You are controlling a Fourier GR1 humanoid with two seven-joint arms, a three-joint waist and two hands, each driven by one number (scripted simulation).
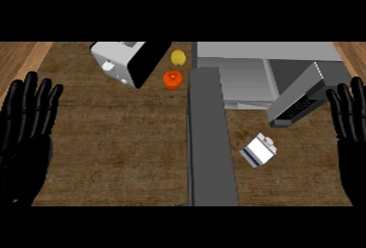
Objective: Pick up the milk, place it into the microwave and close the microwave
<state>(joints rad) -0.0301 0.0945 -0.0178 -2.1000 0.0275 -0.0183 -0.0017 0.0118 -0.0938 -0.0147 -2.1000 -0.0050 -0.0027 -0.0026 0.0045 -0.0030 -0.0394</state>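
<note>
A white milk carton [258, 150] with a dark blue band lies tilted on the brown counter, right of the microwave's open door. The microwave [243, 77] stands at the back right, its grey inside showing. Its door [211, 140] swings out toward me as a long grey slab down the middle of the view. My left hand [25, 135] rests open at the left edge, fingers up. At the right edge my right hand [350, 131] is also open, fingers up, right of the carton and apart from it.
A white and black appliance [129, 60] stands at the back left. A yellow fruit [178, 57] and an orange fruit [172, 79] lie beside it. A dark grey slanted panel with a keypad [300, 104] sits behind the carton.
</note>
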